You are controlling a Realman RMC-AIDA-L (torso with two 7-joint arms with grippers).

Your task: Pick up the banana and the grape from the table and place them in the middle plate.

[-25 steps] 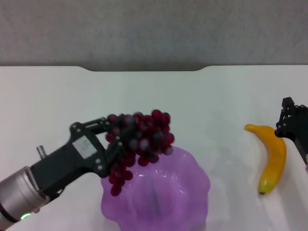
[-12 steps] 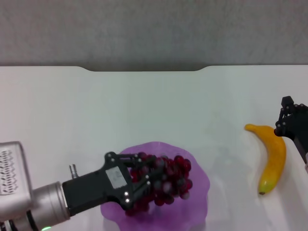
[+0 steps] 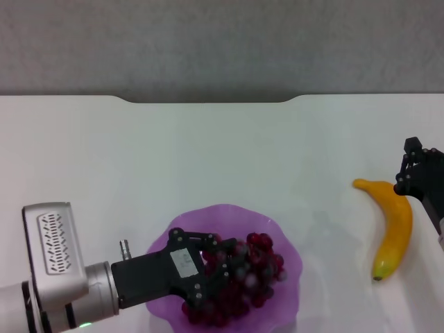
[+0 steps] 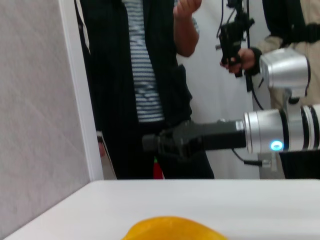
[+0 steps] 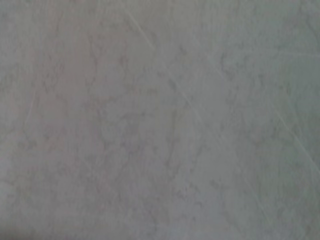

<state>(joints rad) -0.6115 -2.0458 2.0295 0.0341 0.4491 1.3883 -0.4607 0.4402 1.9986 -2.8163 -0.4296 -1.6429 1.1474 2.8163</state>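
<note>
My left gripper (image 3: pixel 223 276) is opening around the grape (image 3: pixel 253 267), a dark red-purple bunch that sits low inside the middle plate (image 3: pixel 290 258), a translucent purple plate with a wavy rim near the table's front edge. The banana (image 3: pixel 394 229) lies on the white table (image 3: pixel 222 152) at the right, and its top shows in the left wrist view (image 4: pixel 170 229). My right gripper (image 3: pixel 413 161) hovers by the banana's far end, apart from the plate; the left wrist view shows it from the side (image 4: pixel 152 142). The right wrist view shows only a grey surface.
A grey wall (image 3: pixel 222 41) stands behind the table's notched far edge. In the left wrist view a person (image 4: pixel 150 75) in a striped shirt stands beyond the table, behind my right arm (image 4: pixel 280 137).
My left gripper has carried the grape from above the plate's far rim down and toward the front, into the plate. The right arm and the banana have not moved.
</note>
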